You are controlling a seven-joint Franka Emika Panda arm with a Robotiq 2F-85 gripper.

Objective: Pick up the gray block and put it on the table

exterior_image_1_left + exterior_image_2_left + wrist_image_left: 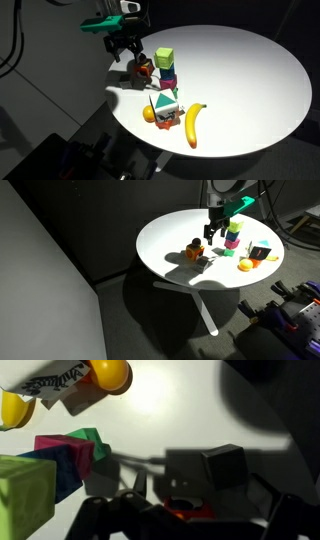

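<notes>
The gray block (225, 465) is a small dark cube resting on the table beside a red and orange toy (185, 510). In an exterior view the block (141, 64) sits near the table's edge, beside the block stack. The round white table (250, 80) also shows in an exterior view (170, 235). My gripper (126, 50) hangs well above and beside the block, open and empty; it also shows in an exterior view (212, 228). In the wrist view its dark fingers (190, 525) frame the bottom edge, apart from the block.
A lime-green cube (164, 57) tops a stack of colored blocks (168, 77) next to the gray block. A white block with a green triangle (165, 103), an orange (150, 114) and a banana (193, 125) lie toward the near edge. The table's edge is close by.
</notes>
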